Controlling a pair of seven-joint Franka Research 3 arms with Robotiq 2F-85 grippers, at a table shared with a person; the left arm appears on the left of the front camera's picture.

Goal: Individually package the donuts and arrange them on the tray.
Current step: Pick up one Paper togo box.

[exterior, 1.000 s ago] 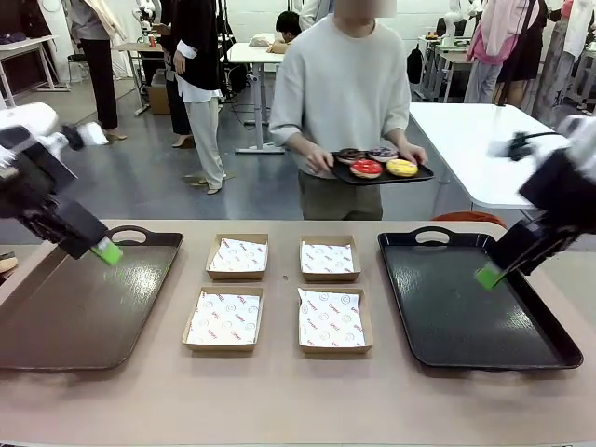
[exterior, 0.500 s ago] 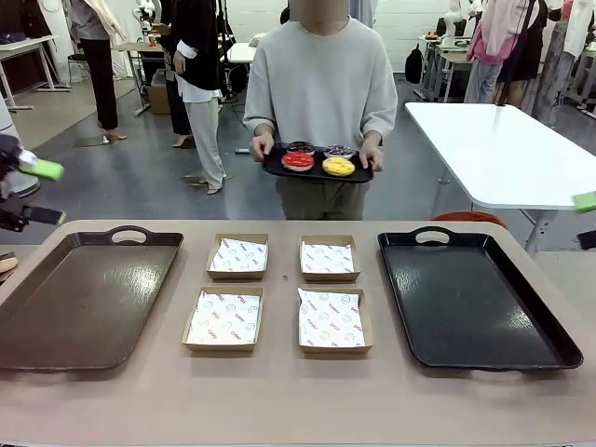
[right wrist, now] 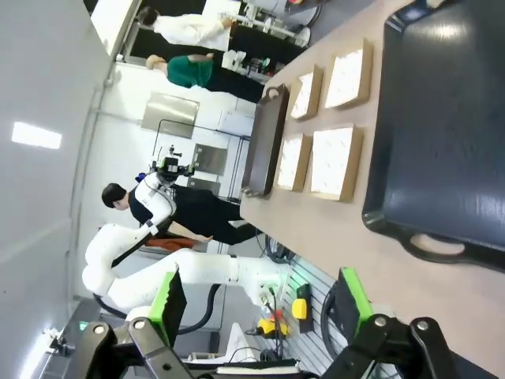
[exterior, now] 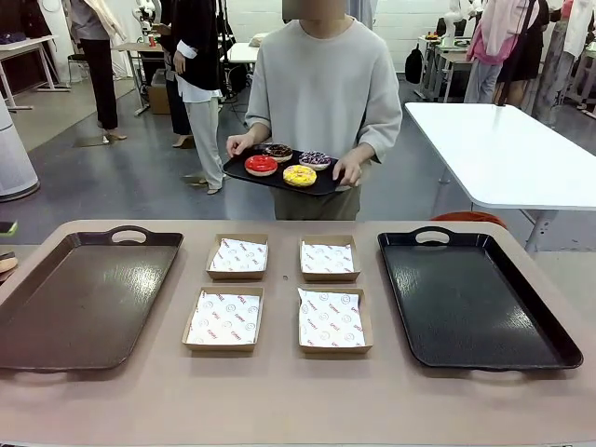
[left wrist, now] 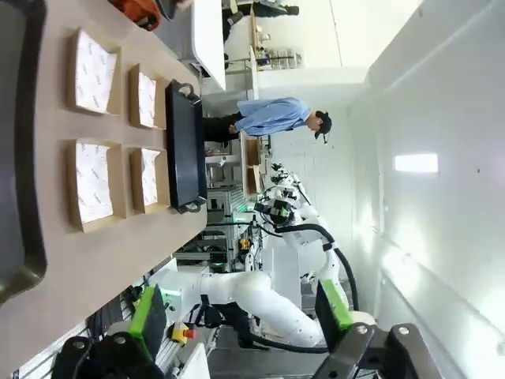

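Beyond the table's far edge a person holds a small black serving tray (exterior: 244, 171) bearing four donuts: red (exterior: 261, 164), chocolate (exterior: 277, 150), purple with sprinkles (exterior: 315, 159) and yellow (exterior: 299, 175). On the table, several paper-lined cardboard boxes (exterior: 224, 318) form a square between a brown tray (exterior: 84, 298) and a black tray (exterior: 475, 298). My left gripper (left wrist: 241, 312) is open and holds nothing, high off the table's side. My right gripper (right wrist: 260, 298) is likewise open, with the black tray (right wrist: 450, 118) and the boxes (right wrist: 331, 162) far beyond it.
The tan table (exterior: 279, 400) has bare room along its front edge. A white table (exterior: 494, 149) stands behind on the right. Other people stand farther back. In the left wrist view the boxes (left wrist: 95, 181) and black tray (left wrist: 185, 146) lie far off.
Both arms have drawn back from over the big trays and left the front view. The person has carried the donut tray leftward and tilted it toward the table.
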